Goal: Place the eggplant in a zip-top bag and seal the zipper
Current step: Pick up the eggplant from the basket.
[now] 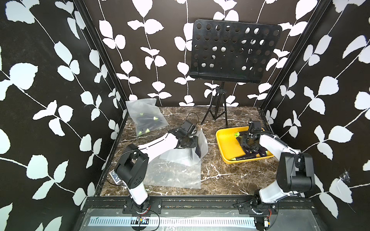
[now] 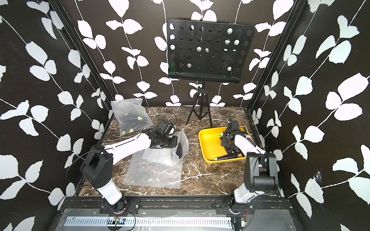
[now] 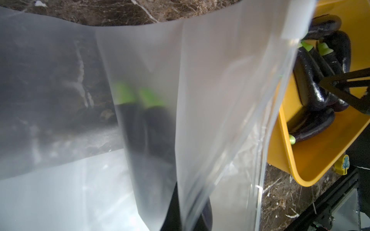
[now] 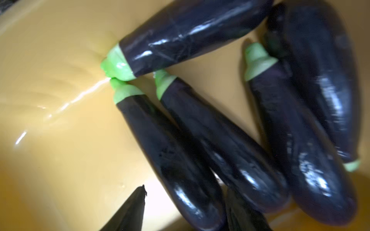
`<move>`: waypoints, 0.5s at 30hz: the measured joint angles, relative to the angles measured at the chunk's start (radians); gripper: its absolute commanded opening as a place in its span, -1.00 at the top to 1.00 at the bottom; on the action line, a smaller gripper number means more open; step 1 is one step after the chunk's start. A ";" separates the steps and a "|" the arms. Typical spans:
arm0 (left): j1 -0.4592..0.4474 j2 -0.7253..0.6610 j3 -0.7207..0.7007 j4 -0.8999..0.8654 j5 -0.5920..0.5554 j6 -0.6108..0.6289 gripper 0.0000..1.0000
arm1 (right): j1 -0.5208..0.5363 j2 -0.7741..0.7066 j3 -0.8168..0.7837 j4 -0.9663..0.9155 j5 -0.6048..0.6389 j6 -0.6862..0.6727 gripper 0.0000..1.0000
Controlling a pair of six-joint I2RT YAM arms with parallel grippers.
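Glossy dark-purple, green-capped eggplants (image 4: pixel 200 140) are crowding the yellow plastic tray (image 4: pixel 50 140) under the right gripper (image 4: pixel 186 192), its parted jaws straddling one. The left gripper (image 1: pixel 195 147) is pinching up the frosted zip-top bag (image 3: pixel 220 100), two bagged eggplants (image 3: pixel 152 130) lying inside.

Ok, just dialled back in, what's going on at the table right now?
The left gripper is shut on a clear plastic zip-top bag, holding its mouth up; two dark purple eggplants show inside. The right gripper, jaws open, hovers over loose eggplants in the yellow plastic tray, straddling one without gripping it. The bag is not yet sealed.
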 measured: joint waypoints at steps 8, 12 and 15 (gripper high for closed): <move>0.000 0.000 0.000 0.000 -0.002 0.000 1.00 | 0.004 0.047 -0.036 0.026 -0.108 0.002 -0.21; 0.000 0.000 0.000 0.000 -0.004 0.000 1.00 | 0.023 0.044 -0.052 0.040 -0.144 0.010 -0.21; 0.000 0.000 0.003 0.000 -0.003 0.000 1.00 | 0.043 0.044 -0.052 0.041 -0.143 0.012 -0.21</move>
